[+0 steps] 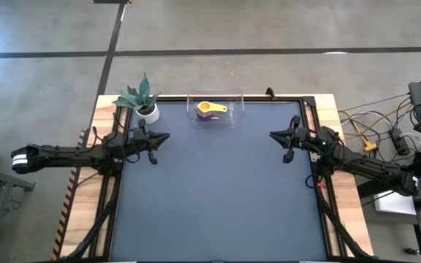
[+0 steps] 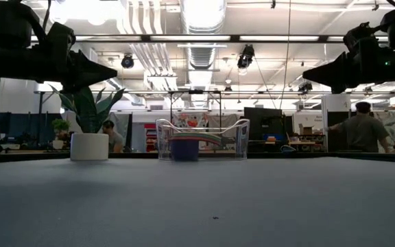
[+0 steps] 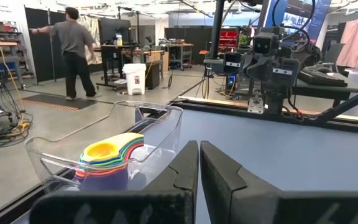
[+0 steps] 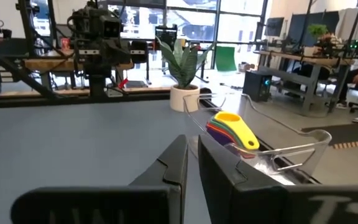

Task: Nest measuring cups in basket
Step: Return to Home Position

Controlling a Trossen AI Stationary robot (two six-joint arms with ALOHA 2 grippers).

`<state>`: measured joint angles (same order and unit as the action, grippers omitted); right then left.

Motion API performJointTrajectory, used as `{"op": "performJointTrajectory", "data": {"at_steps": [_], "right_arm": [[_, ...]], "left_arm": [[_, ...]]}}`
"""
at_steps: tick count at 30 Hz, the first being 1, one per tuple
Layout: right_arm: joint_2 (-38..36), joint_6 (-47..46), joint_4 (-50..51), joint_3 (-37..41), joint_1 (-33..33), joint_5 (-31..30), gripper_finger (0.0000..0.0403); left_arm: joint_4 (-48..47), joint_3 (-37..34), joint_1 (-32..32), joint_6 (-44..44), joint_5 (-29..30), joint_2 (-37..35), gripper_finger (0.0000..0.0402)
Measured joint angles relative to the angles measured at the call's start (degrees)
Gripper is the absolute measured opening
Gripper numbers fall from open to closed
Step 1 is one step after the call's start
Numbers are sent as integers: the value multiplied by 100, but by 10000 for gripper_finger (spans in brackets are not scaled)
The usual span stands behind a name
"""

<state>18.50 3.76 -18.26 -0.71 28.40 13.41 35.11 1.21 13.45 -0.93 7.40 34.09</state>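
The clear basket (image 1: 215, 108) stands at the table's far edge, near the middle. Inside it the measuring cups (image 1: 210, 110) sit nested in one stack, yellow on top, with the other colours showing as rims beneath (image 3: 107, 158) and the handles fanned together (image 4: 232, 134). In the low view only the purple base of the stack (image 2: 184, 147) shows plainly. My left gripper (image 1: 168, 136) hovers shut over the table's left side, away from the basket. My right gripper (image 1: 271, 134) hovers shut over the right side. Both touch nothing.
A small white pot with a green plant (image 1: 146, 109) stands at the far left corner, just left of the basket. The blue-grey table surface (image 1: 218, 190) lies between and in front of the arms. People stand in the room beyond the table (image 2: 362, 130).
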Motion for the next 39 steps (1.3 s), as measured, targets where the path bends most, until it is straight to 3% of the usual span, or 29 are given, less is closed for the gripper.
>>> {"op": "performJointTrajectory", "data": {"at_steps": [13,24,39], "right_arm": [[-68,-70,79,-2,-28,-2,28],[-1842,-56,986,-4,-30,11,28],[-1839,-58,990,-2,-28,-146,28]], "left_arm": [[-2,2,0,0,0,0,0],[-7,4,0,0,0,17,0],[-4,7,-2,0,9,175,0]]}}
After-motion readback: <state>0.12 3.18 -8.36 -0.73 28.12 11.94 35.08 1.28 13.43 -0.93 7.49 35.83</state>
